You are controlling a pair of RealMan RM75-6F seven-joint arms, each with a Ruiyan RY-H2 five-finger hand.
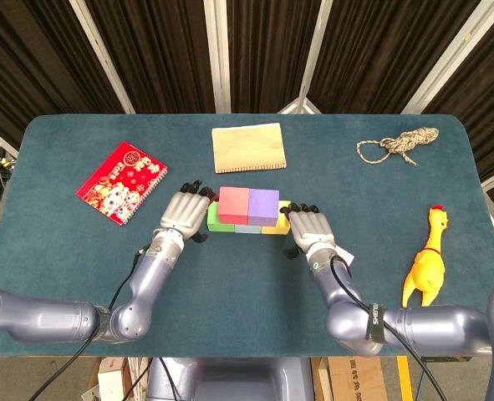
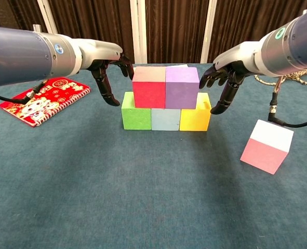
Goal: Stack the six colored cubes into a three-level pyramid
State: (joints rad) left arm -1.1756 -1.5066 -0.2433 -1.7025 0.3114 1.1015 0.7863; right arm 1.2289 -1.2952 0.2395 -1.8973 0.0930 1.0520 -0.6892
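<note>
1. Green, pale blue, yellow: that is the bottom row, with the green cube [image 2: 136, 117], the pale blue cube [image 2: 165, 119] and the yellow cube [image 2: 195, 117] sitting side by side and touching on the teal table [image 2: 143, 197].
2. On top of them, the red cube [image 2: 149, 87] and the purple cube [image 2: 182, 86] stand pressed together as the second level, squarely over the row below.
3. The pink cube [image 2: 267, 147] lies off on its own to the right of the stack, tilted on the cloth, well apart from the others.
4. The left hand [image 2: 107, 65] hangs at the left flank of the stack, fingers spread and pointing down, holding nothing; its fingertips are just beside the red cube.
5. The right hand [image 2: 223, 78] mirrors it on the other flank, fingers apart and empty, close to the purple and yellow cubes; whether it touches them I cannot tell.
6. Around the edges: a red notebook [image 1: 122, 182] far left, a tan pad [image 1: 247, 148] behind the stack, a coil of rope [image 1: 397, 145] at the back right, and a rubber chicken [image 1: 425, 269] near the right edge.
</note>
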